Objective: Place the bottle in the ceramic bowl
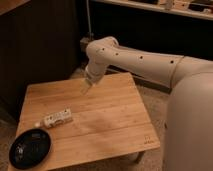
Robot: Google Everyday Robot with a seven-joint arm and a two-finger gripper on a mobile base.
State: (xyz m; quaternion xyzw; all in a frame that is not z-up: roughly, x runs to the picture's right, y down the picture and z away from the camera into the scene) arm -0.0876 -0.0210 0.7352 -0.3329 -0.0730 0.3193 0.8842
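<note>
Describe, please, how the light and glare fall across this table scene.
Camera view: warm, dim light on the table, dark room behind; gripper pale above the table's far side; faint glints on the ceramic bowl; bottle bright.
</note>
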